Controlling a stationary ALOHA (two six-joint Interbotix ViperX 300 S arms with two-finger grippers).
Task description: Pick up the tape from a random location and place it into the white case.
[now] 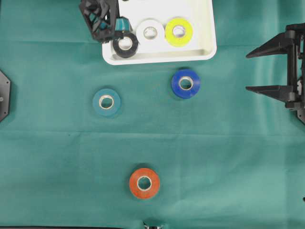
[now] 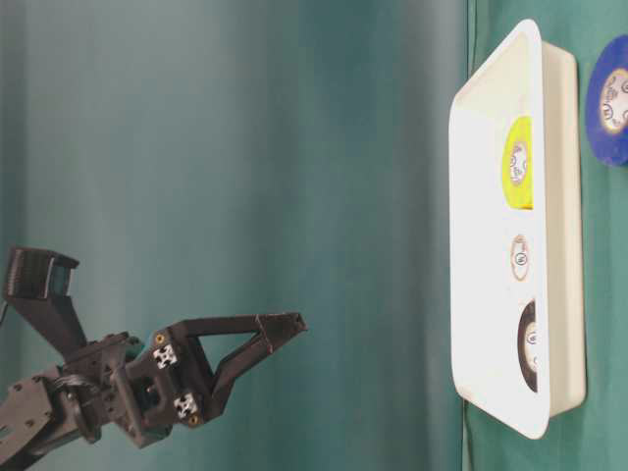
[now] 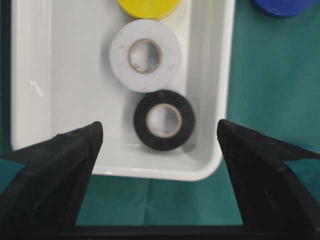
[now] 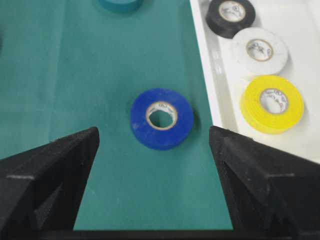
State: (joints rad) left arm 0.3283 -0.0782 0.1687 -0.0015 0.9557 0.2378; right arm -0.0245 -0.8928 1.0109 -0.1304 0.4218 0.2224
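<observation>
The jaws of the left gripper (image 3: pixel 157 145) are spread wide with nothing held between them, and the black tape roll (image 3: pixel 164 120) is seen lying flat just beyond them, inside the white case (image 3: pixel 215 75) near its front rim. Beside the black roll, further into the case, a white tape roll (image 3: pixel 145 55) lies flat, and past that the edge of a yellow tape roll (image 3: pixel 149 7) is visible; in the overhead view the three are lined up along one side of the case, with the left gripper hanging above its corner. The jaws of the right gripper (image 4: pixel 154 150) are likewise held well apart and empty, and that arm is parked at the right edge of the green cloth (image 1: pixel 228 157), well away from the case. Directly ahead of it a blue tape roll (image 4: pixel 161 118) lies flat on the cloth, just beside the case's outer wall but not in it. A teal tape roll (image 1: pixel 106 101) and an orange tape roll (image 1: pixel 144 183) are also left out on the cloth, each well apart from the case. The task is judged to be about half done: three rolls are in the case, three remain to be picked up, and none is being gripped at present.
</observation>
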